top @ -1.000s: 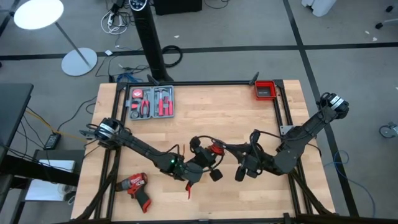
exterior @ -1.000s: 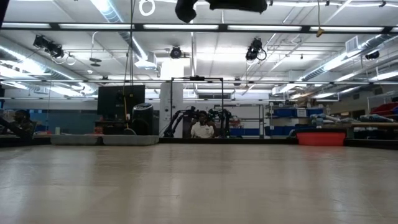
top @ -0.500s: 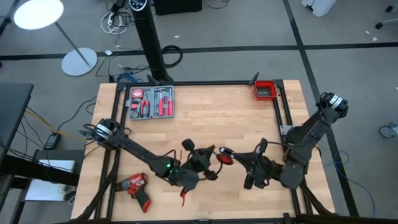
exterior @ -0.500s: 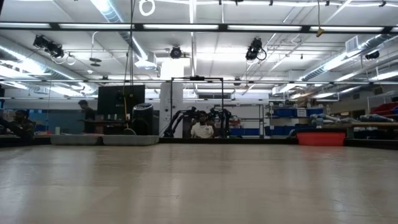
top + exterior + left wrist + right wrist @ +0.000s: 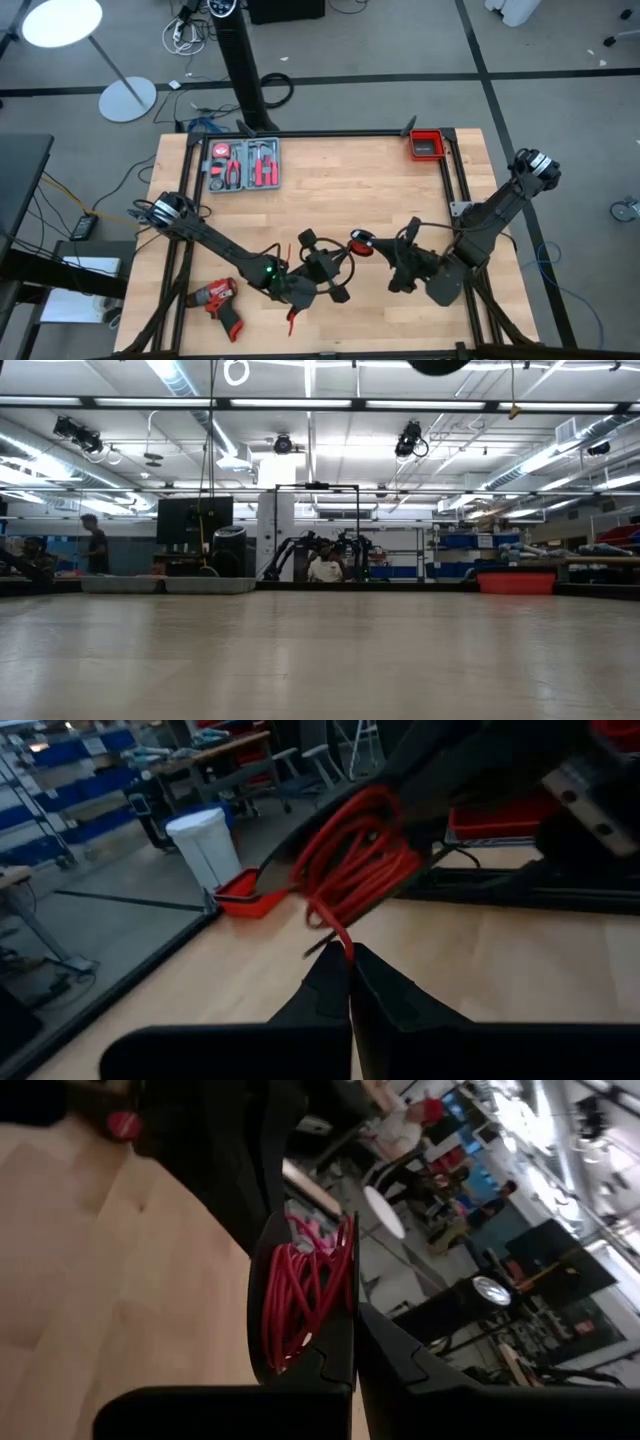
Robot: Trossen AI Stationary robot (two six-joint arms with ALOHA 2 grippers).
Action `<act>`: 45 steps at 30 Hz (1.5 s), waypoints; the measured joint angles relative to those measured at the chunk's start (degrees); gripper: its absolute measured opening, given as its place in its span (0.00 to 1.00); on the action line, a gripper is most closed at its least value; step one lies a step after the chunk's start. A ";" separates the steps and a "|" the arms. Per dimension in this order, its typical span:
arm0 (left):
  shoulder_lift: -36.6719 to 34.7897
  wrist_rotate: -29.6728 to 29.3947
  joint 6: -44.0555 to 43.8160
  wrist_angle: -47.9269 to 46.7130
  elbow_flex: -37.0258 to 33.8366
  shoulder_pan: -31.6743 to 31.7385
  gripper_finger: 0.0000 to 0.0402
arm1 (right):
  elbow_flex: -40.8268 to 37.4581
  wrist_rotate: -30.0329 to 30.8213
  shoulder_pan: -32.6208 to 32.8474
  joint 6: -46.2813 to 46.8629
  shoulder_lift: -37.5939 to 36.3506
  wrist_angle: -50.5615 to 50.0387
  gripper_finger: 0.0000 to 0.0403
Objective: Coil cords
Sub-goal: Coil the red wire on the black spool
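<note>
The red cord [image 5: 360,243] is wound into a small coil and hangs over the near middle of the table, between my two grippers. My right gripper [image 5: 370,245] comes from the table's right and is shut on the coil [image 5: 298,1295]. My left gripper [image 5: 343,256] comes from the left and is shut on a short strand leaving the coil [image 5: 352,860]. The low view shows neither gripper's fingers, only a dark arm part [image 5: 435,365] at its top edge. My left gripper pinches the red cord's loose strand [image 5: 345,938] between its two fingertips, roughly level, coming from the table's left. The strand runs a short way up to the coil. My right gripper pinches the coil's bundled turns [image 5: 300,1320] between its two fingers, several turns together. The fingers lie roughly level, coming from the table's right. The coil is lifted clear of the table.
A red drill [image 5: 220,300] lies near the front left corner. A grey tray of red-handled tools [image 5: 243,165] sits at the far left and a red bin [image 5: 427,145] at the far right. Bare wood lies between them.
My right gripper has sunk a little and rolled about its own line, keeping its hold on the coil. My left gripper has swung slightly toward the table's near edge and has also rolled. The coil has stayed over the near middle of the table.
</note>
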 joint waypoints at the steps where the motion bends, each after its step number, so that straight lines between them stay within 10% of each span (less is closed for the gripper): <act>1: 0.00 0.13 0.01 0.03 0.00 0.00 0.00 | 0.00 -1.34 -0.60 0.04 0.00 -0.63 0.00; 45: 4.78 12.05 -15.20 -3.54 0.07 3.70 0.06 | -9.15 -18.07 -6.72 13.60 3.69 5.74 0.00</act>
